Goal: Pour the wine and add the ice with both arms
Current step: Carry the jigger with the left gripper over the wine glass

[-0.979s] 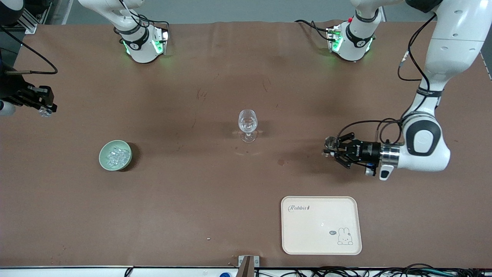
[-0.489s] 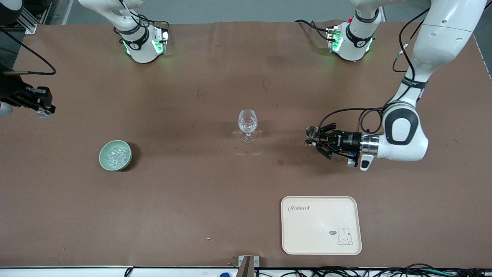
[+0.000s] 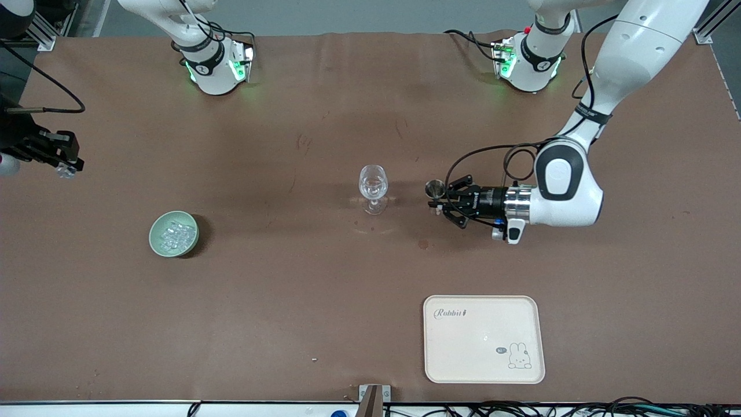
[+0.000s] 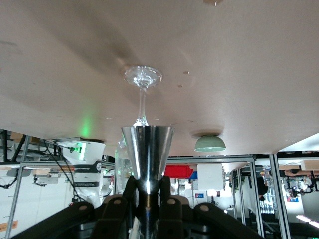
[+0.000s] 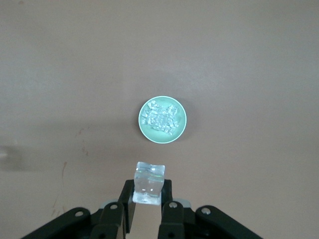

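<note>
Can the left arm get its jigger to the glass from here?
Probably yes. The left gripper, shut on the jigger, hangs beside the glass at about rim height, with only bare table between. The right gripper waits with an ice cube at the table's end.

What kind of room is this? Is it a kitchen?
Probably a robot lab, not a kitchen. Two white jointed robot arms work over a brown covered table, with metal frame racks and equipment around it.
</note>
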Robot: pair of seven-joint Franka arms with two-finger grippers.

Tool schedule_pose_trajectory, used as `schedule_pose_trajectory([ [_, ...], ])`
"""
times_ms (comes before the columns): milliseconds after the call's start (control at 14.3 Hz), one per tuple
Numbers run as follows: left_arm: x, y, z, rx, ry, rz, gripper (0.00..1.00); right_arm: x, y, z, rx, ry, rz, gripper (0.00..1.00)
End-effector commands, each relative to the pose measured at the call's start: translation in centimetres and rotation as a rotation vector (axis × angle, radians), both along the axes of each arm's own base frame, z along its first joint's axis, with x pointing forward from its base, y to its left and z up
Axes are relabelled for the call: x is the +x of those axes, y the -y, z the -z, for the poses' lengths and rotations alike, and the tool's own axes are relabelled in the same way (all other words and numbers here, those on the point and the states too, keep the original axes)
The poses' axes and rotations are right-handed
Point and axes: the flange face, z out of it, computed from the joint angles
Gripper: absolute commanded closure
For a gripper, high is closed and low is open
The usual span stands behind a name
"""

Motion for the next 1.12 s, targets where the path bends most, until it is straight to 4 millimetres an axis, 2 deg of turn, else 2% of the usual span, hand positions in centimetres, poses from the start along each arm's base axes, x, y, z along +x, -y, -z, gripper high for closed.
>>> schedule_pose_trajectory([
  [0, -1.8, 2.2, -2.4, 0.033, 0.005, -0.036, 0.97, 0.3, 0.0, -0.2, 0.010, 0.003, 0.006, 0.93],
  [280, -3.8, 4.8, -2.6, 0.089, 0.026, -0.064, 0.97, 0.2, 0.1, -0.2, 0.009, -0.003, 0.006, 0.93],
  [559, -4.5, 6.1, -2.8, 0.118, 0.012, -0.100, 0.97, 0.2, 0.1, -0.2, 0.009, -0.005, 0.007, 0.93],
  [909, -5.2, 7.8, -4.1, 0.152, -0.022, -0.172, 0.97, 0.2, 0.1, -0.3, 0.009, -0.002, 0.009, 0.93],
  [1049, -6.1, 8.9, -4.4, 0.173, -0.034, -0.183, 0.97, 0.2, 0.1, -0.3, 0.009, -0.002, 0.009, 0.93],
])
